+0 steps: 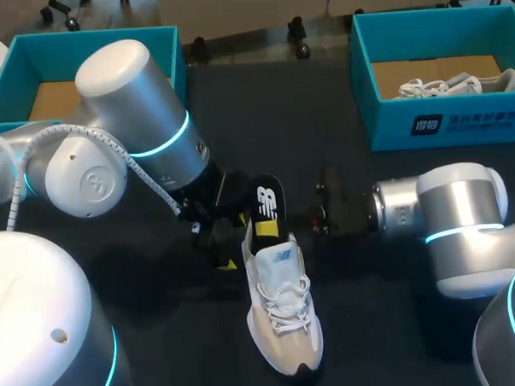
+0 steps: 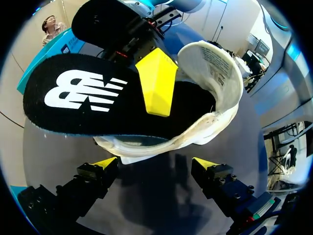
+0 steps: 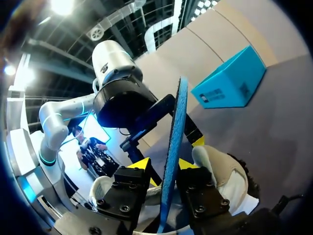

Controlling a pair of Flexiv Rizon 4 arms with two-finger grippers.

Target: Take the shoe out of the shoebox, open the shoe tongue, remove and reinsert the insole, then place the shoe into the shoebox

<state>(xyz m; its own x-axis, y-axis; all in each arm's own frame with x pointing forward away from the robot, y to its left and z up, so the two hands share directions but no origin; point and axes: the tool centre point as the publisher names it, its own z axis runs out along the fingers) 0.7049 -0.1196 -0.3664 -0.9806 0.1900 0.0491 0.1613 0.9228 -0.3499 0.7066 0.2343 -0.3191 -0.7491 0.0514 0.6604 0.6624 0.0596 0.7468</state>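
**Head:** left arm (image 1: 110,140) comes in from the left and bends down to the table. Left gripper (image 1: 232,242) sits just beside the heel end of the shoe (image 1: 284,320), fingers apart, holding nothing. Right arm (image 1: 447,219) comes in low from the right, wrist roughly level, pointing across at the left gripper. Right gripper (image 1: 272,226) is at the shoe's opening, part open around the insole (image 1: 267,201). The insole stands up out of the heel, logo side showing, between the two grippers. The shoe lies on the table (image 1: 374,325), toe pointing away from both grippers. Both teal boxes are well behind the grippers: left shoebox (image 1: 161,43), and right shoebox (image 1: 382,119) with a second shoe (image 1: 454,86) in it.

**Left wrist:** left gripper (image 2: 155,164) is wide open with only bare table between the tips. The shoe (image 2: 215,63) heel is just ahead of it. The insole (image 2: 83,103) sticks out of the shoe, black logo face toward the camera. One yellow fingertip (image 2: 156,81) of the right gripper is in front of that face.

**Right wrist:** right gripper (image 3: 165,164) is part open around the insole (image 3: 175,127). The insole is seen edge-on with its blue underside showing, and a yellow tip is on each side. The shoe (image 3: 220,171) is just beside and under the fingers. The left arm (image 3: 117,83) is straight ahead, and the left shoebox (image 3: 227,83) is further off beside it.
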